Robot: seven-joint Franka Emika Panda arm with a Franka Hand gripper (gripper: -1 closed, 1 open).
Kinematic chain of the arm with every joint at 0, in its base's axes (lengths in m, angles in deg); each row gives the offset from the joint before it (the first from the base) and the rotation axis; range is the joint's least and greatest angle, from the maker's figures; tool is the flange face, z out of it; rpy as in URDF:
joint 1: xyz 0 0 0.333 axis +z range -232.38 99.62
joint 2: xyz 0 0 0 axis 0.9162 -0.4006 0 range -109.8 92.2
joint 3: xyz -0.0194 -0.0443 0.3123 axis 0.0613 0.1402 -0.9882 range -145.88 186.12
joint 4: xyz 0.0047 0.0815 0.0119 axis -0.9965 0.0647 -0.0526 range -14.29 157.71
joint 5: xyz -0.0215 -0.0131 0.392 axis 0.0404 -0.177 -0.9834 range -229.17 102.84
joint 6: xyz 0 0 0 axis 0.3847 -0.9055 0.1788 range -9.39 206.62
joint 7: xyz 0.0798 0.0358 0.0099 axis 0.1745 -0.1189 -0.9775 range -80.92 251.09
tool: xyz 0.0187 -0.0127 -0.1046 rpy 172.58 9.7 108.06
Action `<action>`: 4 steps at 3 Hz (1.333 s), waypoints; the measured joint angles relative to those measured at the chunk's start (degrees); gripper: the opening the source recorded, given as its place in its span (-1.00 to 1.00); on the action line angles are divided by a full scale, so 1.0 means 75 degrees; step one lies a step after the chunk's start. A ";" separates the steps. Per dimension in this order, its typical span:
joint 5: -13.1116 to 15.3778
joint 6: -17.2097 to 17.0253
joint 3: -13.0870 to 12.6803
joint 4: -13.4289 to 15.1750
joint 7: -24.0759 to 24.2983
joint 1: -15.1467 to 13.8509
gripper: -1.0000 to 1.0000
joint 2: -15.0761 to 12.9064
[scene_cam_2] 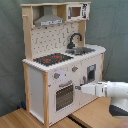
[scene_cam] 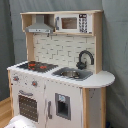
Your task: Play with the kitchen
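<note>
The kitchen (scene_cam: 60, 80) (scene_cam_2: 37, 80) is a tall white and light-wood toy unit that stands upright in both exterior views. It has a black-red hob (scene_cam: 34, 65) (scene_cam_2: 52, 59), a black faucet (scene_cam: 85, 57) (scene_cam_2: 75, 40) over the sink (scene_cam: 70, 74) (scene_cam_2: 82, 50), and a grey hood (scene_cam: 39, 27) (scene_cam_2: 48, 20). In the second exterior view my gripper (scene_cam_2: 78, 88) reaches in from the right. Its tip is at the kitchen's front, just right of the oven door (scene_cam_2: 63, 95) and below the knobs (scene_cam_2: 56, 76). A white part of the arm (scene_cam: 20, 121) shows at the first exterior view's bottom left.
A toy microwave (scene_cam: 70, 22) (scene_cam_2: 75, 11) sits on the top shelf. A grey curtain (scene_cam_2: 112, 30) hangs behind the kitchen. The unit stands on a light wooden surface (scene_cam_2: 30, 119), with a seam running under the arm.
</note>
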 joint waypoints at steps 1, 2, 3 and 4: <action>0.0009 0.0148 0.0020 0.0016 -0.0724 0.0220 1.00 0.0042; 0.0009 0.0336 -0.0003 0.0274 -0.1385 0.0604 1.00 0.0049; 0.0009 0.0476 -0.0120 0.0862 -0.1688 0.1070 1.00 0.0048; 0.0008 0.0549 -0.0186 0.1476 -0.1820 0.1498 1.00 0.0045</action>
